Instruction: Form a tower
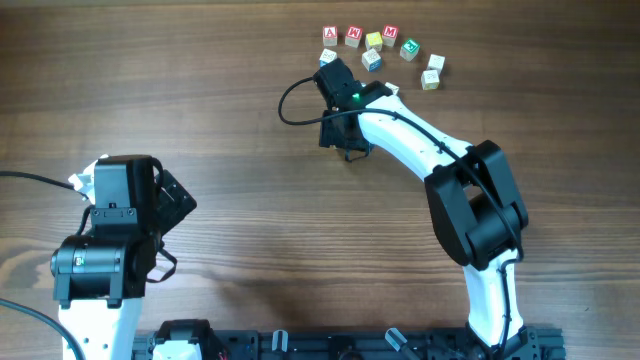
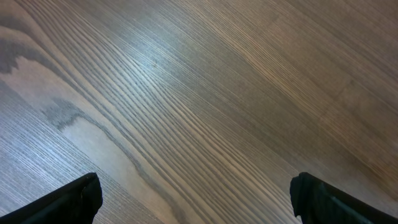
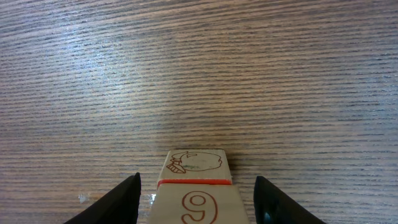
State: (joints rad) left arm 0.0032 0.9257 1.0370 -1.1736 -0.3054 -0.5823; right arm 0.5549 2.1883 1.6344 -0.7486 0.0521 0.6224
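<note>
In the overhead view the brown wooden table (image 1: 180,70) gives wide free room at upper left and centre. Small pale wooden letter cubes (image 1: 385,50) crowd the upper right. The white and black right arm (image 1: 410,130) crosses the right half; the left arm (image 1: 110,240) fills the lower left. In the right wrist view a short stack of pale cubes (image 3: 196,186) stands between black fingers (image 3: 121,205), narrow gaps beside it.

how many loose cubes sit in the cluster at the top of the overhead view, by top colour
red-letter cubes: 3
yellow cube: 1
green cube: 1
blue-tinted cubes: 2
pale cubes, print unclear: 3
total: 10
</note>
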